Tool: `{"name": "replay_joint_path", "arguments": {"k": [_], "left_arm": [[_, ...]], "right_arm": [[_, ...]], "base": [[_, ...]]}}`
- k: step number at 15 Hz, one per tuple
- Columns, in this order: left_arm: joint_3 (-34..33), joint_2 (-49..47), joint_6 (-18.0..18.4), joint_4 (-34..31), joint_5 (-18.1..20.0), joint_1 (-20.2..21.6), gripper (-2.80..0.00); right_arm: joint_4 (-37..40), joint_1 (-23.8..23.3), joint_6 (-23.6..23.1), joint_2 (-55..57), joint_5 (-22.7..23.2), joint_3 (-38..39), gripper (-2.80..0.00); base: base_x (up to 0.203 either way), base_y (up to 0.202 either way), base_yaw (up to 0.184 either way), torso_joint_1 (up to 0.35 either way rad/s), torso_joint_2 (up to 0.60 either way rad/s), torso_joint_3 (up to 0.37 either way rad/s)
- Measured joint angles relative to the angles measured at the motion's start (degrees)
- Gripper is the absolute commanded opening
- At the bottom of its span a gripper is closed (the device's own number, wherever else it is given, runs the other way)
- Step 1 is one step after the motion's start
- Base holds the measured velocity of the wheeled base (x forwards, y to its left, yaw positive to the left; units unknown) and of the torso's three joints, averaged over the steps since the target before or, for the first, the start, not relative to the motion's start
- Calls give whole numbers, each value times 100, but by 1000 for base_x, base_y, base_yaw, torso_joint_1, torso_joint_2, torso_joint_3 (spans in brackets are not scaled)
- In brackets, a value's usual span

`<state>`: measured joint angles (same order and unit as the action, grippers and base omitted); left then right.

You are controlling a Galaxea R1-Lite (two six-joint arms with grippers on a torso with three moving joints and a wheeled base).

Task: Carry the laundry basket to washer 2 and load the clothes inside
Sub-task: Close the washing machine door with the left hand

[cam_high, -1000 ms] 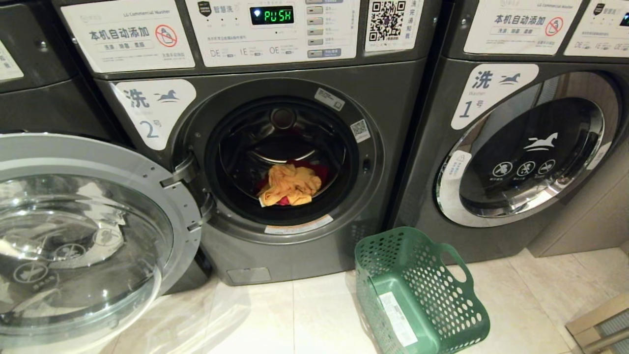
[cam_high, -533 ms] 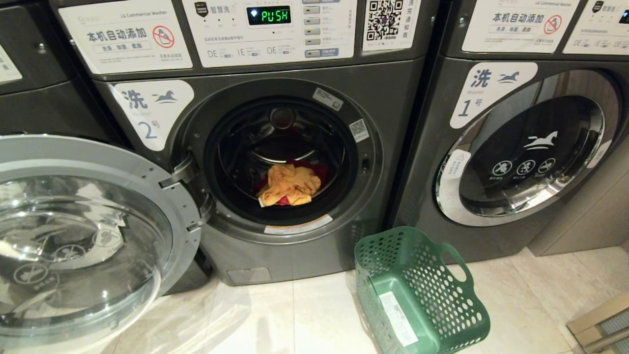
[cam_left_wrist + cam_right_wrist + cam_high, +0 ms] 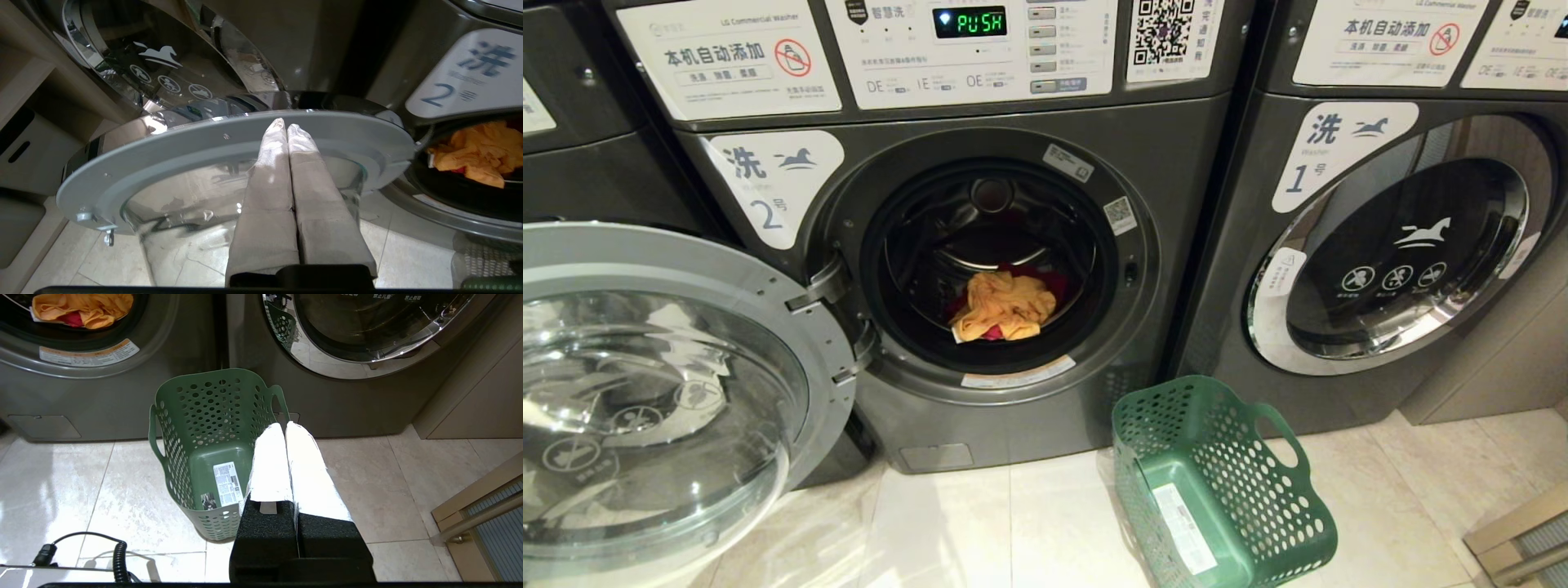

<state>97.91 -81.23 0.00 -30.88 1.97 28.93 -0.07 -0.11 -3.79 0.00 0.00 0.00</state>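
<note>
Washer 2 (image 3: 1176,163) stands in front of me with its round door (image 3: 662,384) swung wide open to the left. The clothes (image 3: 1005,306), yellow-orange on top of pink-red, lie in the drum. The green laundry basket (image 3: 1217,482) stands empty on the floor before the gap between washer 2 and washer 1, its base sticker showing. My left gripper (image 3: 286,124) is shut and empty, its tips over the grey inner rim of the open door (image 3: 184,143). Shut and empty too, my right gripper (image 3: 284,424) hangs by the basket (image 3: 204,416). Neither gripper shows in the head view.
Washer 1 (image 3: 1388,253) with its door closed stands to the right. A third grey machine (image 3: 588,122) is at the left. A wooden cabinet corner (image 3: 1519,539) juts in at the lower right. A coiled black cable (image 3: 118,555) lies near the floor tiles.
The whole head view has shifted a touch; washer 2, its open door, the clothes and the basket stay where they were.
</note>
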Motion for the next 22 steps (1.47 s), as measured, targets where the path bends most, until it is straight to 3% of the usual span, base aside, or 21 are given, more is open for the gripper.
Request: {"name": "replay_joint_path", "arguments": {"k": [2, 5, 11, 14, 18, 22], "left_arm": [[447, -537, -2, 112, 399, 468, -280], [1070, -1257, -7, 192, 794, 799, -280], [1245, -1983, 29, 119, 799, 948, -280], [1251, -2073, 187, -429, 780, 976, -280], [1243, -1778, 599, -1753, 673, 959, -280], [1228, -1362, 623, -2736, 690, 915, -280]], "right_arm": [[0, 1, -4, 0, 0, 0, -280], [0, 1, 52, 0, -10, 0, -280], [-6, 1, 220, 0, -52, 0, -280], [-11, 1, 250, 0, -62, 0, -280], [-15, 1, 256, 0, -60, 0, -280], [-15, 1, 260, 0, -62, 0, -280]], "base": [[0, 0, 0, 0, 0, 0], [0, 0, 0, 0, 0, 0], [0, 0, 0, 0, 0, 0], [0, 0, 0, 0, 0, 0], [0, 0, 0, 0, 0, 0], [0, 0, 0, 0, 0, 0]]}}
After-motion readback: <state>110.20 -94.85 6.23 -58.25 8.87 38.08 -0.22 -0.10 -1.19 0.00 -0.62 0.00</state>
